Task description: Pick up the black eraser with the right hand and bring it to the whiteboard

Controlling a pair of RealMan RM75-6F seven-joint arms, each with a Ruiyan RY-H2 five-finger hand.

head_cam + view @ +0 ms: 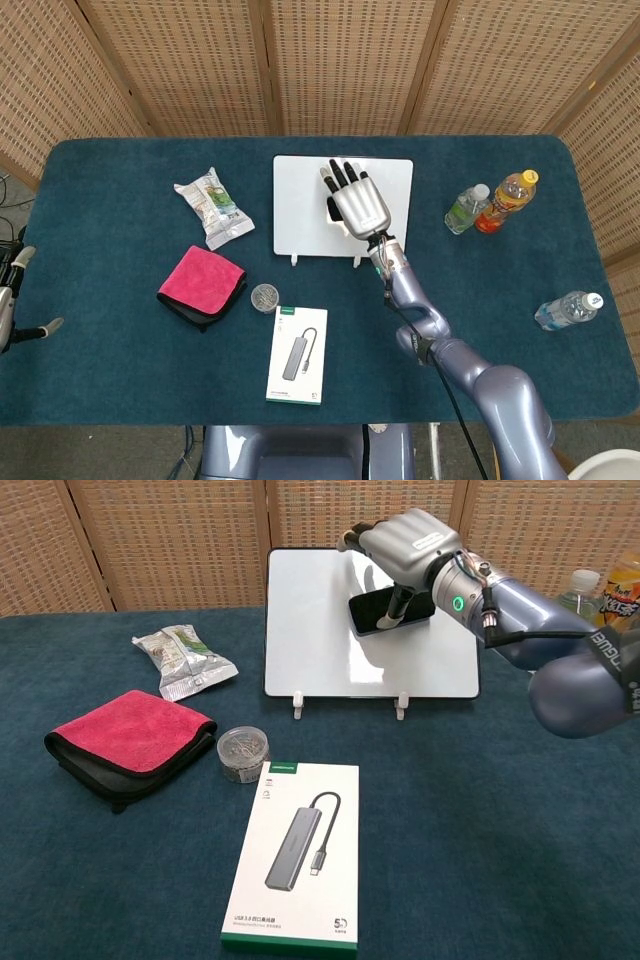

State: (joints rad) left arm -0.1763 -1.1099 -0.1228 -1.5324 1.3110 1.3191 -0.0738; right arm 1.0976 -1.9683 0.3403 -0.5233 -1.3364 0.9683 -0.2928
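The white whiteboard (pixel 300 200) stands upright on two small feet at the table's middle back. My right hand (pixel 358 205) is over its right half, fingers stretched out straight toward the board's top edge. The black eraser (pixel 372 613) lies tilted against the board face (pixel 320 630) under my right hand (pixel 415 542), with the thumb crossing its middle and holding it there. In the head view only a black sliver of the eraser (pixel 331 212) shows beside the palm. My left hand (pixel 12 295) sits at the far left edge off the table, fingers apart and holding nothing.
A snack packet (pixel 213 205), a pink cloth (pixel 202 282) and a small round tin (pixel 264 296) lie left of the board. A boxed USB hub (pixel 298 353) lies in front. Two bottles (pixel 466 208) (pixel 506 200) stand at the right, and a third (pixel 568 310) stands near the right edge.
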